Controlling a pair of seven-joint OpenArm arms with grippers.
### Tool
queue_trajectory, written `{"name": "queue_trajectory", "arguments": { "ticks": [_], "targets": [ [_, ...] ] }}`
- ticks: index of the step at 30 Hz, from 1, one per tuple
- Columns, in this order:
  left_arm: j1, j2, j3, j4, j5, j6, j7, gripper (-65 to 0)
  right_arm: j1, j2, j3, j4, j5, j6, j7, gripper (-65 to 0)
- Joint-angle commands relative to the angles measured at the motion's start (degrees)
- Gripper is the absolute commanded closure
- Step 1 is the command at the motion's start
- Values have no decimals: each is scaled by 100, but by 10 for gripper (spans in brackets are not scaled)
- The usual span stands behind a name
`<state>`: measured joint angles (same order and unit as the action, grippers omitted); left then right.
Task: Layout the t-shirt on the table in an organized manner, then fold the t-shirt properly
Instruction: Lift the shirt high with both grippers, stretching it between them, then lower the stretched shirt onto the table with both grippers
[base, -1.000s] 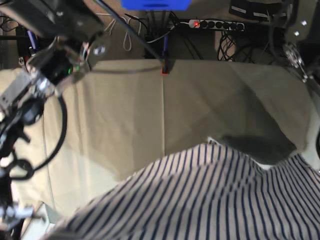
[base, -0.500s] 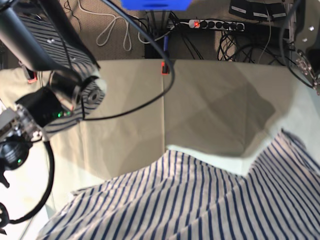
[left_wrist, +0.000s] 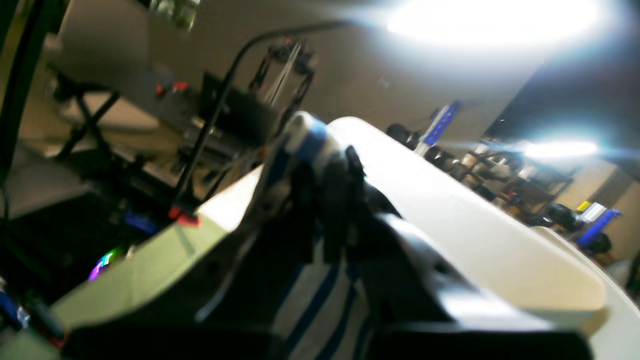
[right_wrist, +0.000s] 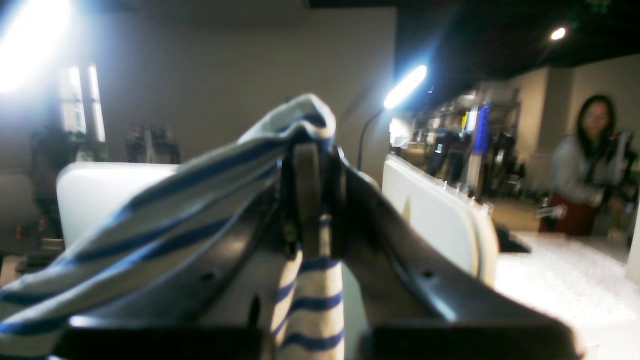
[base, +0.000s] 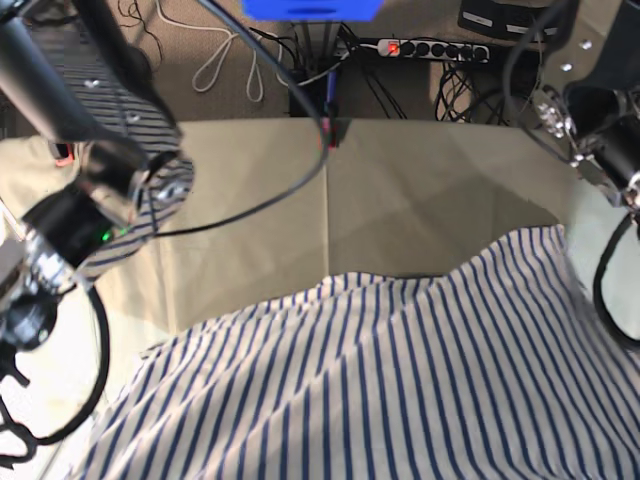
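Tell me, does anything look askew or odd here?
Nothing damaged. The t-shirt hangs stretched and slanted over the table, its edges pinched in the shut right gripper and left gripper.

The pale grey-green table (base: 400, 200) is seen across the frame's middle, its lower half covered by the striped t-shirt (base: 400, 380).

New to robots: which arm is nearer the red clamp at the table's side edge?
Right. The right arm is just beside the red clamp; the left arm is across the table.
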<state>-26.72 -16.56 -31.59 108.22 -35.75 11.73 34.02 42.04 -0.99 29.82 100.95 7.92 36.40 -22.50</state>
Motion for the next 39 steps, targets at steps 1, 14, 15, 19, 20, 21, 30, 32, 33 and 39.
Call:
{"name": "queue_trajectory", "arguments": {
  "ticks": [1, 14, 15, 19, 20, 21, 30, 32, 33, 39],
  "targets": [
    [-181, -63, -10, -66, -17, -34, -162, 0, 205, 104, -121, -121, 100, -49, 180, 0],
    [-1174, -125, 8, -3222, -25, -52, -198, 0, 1119, 658, -947, -3717, 91, -867, 426, -3],
    [-1253, -125, 8, -3442, -25, -52, -198, 0, 1189, 666, -947, -4016, 91, -867, 523, -4],
    [-1605, -125, 8, -4172, -25, -52, -198, 0, 1550, 798, -947, -5114, 91, -867, 848, -4],
    [-1710, -125, 8, -4357, -25, -52, -206, 0, 1682, 807, -947, -5431, 91, -867, 962, -4],
    [-1833, -116, 8, -4550, -25, -52, -206, 0, 1840, 825, -947, -5800, 91, -867, 1121, -5],
    [-2440, -195, 17, -5666, -25, -52, -198, -146, 2684, 913, -1545, -8016, -137, -875, 2035, -205],
    [-2440, -212, 17, -5719, -25, -52, -198, -248, 2649, 904, -1668, -7972, -137, -875, 2167, -291],
    [-2440, -221, 8, -5737, -34, -52, -215, -282, 2640, 904, -1694, -7963, -137, -884, 2184, -319],
    [-2212, -195, 61, -5789, -25, -52, -1173, -302, 2455, 939, -1712, -7963, -137, -884, 2175, -341]
  ]
}}
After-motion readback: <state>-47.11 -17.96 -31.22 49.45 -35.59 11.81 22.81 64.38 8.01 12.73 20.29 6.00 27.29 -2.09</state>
